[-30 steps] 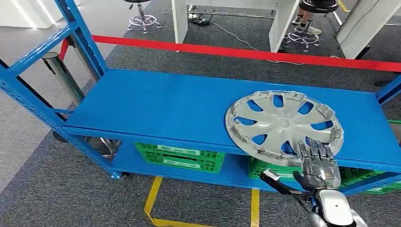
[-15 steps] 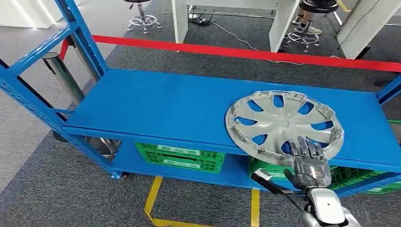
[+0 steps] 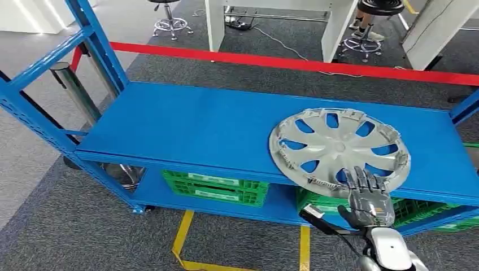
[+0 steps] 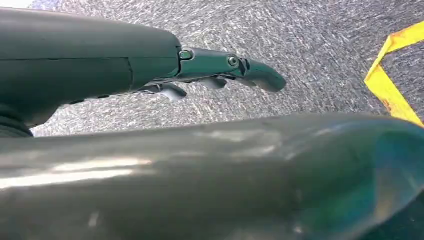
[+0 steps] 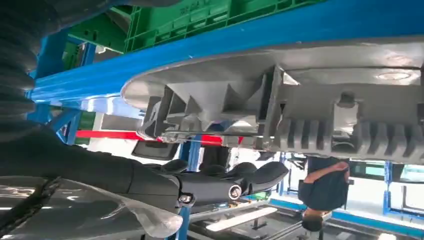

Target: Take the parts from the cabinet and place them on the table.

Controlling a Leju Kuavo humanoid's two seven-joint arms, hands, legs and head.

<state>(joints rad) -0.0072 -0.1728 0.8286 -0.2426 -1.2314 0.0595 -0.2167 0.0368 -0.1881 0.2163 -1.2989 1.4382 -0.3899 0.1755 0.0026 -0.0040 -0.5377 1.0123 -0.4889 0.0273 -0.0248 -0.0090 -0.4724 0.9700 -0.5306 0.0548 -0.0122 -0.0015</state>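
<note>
A: Where's the part?
B: Silver hubcap [image 3: 339,148] lies flat on the top blue shelf [image 3: 197,127], toward 3 o'clock of the shelf surface. Its near rim hangs over the shelf's front edge.

A: Right hand?
B: Right hand [image 3: 367,197] is at 6 o'clock of the hubcap, fingers [image 3: 361,179] close together and stretched over the near rim. In the right wrist view the right hand [image 5: 220,182] has fingers extended just beside the hubcap [image 5: 300,100] rim, with a gap between them. Holds nothing, wide.

A: Touching the hubcap?
B: Cannot tell from the head view; the wrist view shows them apart.

A: Left hand?
B: Left hand [image 4: 210,70] is over grey carpet [image 4: 310,45], fingers mostly straight, nothing in them. Yellow tape [image 4: 392,75] on the floor near it.

A: Anything else?
B: Green crates [image 3: 214,187] on the lower shelf, one at 7 o'clock of the hubcap. Red barrier tape [image 3: 282,61] runs behind the shelf at 12 o'clock. Stools [image 3: 169,17] and white table legs [image 3: 217,25] farther back.
</note>
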